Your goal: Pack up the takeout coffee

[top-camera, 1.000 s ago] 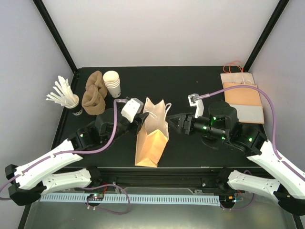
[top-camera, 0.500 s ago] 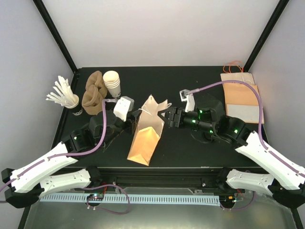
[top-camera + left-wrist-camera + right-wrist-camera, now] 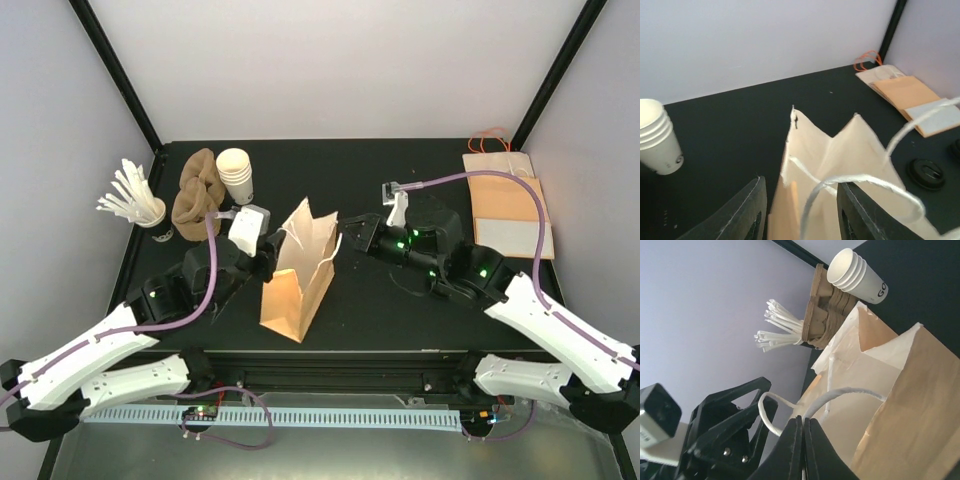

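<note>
Now right pincer (image 3: 802, 419) pinches handle (image 3: 855, 390); left pincer (image 3: 799, 192) is part open at brown bag (image 3: 290, 292).

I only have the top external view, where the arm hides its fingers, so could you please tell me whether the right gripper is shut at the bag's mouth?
Observer: Yes, the right gripper is shut. The paper bag has a white handle that runs up to its tips. Whether it is pinched I cannot tell.
Operator: Thank you. What lies beside the bag on that side?
Observer: The left wrist view shows a round black lid on the table, likely the coffee's. I cannot make out a cup beside it.
Operator: And the left gripper?
Observer: Its fingers straddle the bag's white handle without closing on it, so it is not clamped.
</note>
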Robot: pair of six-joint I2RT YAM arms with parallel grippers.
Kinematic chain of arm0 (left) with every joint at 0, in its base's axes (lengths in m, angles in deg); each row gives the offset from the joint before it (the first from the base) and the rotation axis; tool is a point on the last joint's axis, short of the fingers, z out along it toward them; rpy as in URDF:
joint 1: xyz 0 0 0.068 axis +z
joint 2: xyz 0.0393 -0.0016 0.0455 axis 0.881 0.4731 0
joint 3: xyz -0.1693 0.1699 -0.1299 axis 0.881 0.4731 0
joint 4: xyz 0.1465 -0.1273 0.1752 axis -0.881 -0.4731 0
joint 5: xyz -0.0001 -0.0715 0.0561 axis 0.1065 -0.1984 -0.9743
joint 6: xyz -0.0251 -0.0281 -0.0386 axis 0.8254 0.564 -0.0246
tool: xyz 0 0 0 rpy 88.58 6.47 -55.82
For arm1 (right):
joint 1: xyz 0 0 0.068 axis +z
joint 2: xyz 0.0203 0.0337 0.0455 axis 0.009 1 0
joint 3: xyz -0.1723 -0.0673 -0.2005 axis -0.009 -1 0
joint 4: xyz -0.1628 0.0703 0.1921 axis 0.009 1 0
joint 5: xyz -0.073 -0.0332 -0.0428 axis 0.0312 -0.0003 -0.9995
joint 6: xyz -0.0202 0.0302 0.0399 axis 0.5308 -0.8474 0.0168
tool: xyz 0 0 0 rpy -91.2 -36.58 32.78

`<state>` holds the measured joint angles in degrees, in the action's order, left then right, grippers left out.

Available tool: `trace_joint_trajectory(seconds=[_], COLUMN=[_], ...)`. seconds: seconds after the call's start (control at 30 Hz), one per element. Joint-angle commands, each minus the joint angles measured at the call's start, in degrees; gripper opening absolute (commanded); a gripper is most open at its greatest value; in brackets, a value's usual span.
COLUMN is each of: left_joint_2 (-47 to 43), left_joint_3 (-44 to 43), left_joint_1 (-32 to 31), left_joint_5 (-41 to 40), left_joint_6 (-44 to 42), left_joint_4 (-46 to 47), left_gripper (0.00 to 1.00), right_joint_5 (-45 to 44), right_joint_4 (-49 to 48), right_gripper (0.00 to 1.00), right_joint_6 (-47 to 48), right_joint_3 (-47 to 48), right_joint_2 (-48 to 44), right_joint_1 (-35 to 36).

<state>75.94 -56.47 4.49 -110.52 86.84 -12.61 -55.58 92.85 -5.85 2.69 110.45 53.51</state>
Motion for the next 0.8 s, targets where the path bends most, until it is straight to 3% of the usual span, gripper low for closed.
trace_joint_trajectory(seconds=[0.0, 0.3, 0.5, 0.63, 0.77], left_joint_2=[-1.0, 2.5, 5.8, 9.7, 15.0], left_joint_3=[-0.8, -4.6, -8.0, -11.6, -16.3], left_joint_1=[2.3, 11.8, 21.3, 23.9, 25.8], left_joint_5=[-6.0, -2.1, 8.4, 16.4, 29.4], left_joint_6=[2.1, -0.9, -3.0, -4.1, -3.6], left_joint_4=[-1.9, -5.0, -8.0, -9.9, -12.8], left_gripper=[0.42, 0.46, 0.48, 0.55, 0.58], right_joint_5=[-2.4, -1.2, -1.7, -1.0, 0.1], right_joint_4=[-3.9, -1.9, 1.2, 2.2, 2.9], right_gripper=[0.01, 0.01, 0.01, 0.01, 0.01], right_joint_6=[-1.9, -1.3, 1.5, 3.4, 5.3], right_joint_3=[-1.8, -3.9, -2.8, -2.3, -1.5], right_joint_2=[-2.9, -3.2, -2.8, -2.5, -1.8], right_joint_1=[-0.2, -0.2, -0.3, -0.3, -0.3])
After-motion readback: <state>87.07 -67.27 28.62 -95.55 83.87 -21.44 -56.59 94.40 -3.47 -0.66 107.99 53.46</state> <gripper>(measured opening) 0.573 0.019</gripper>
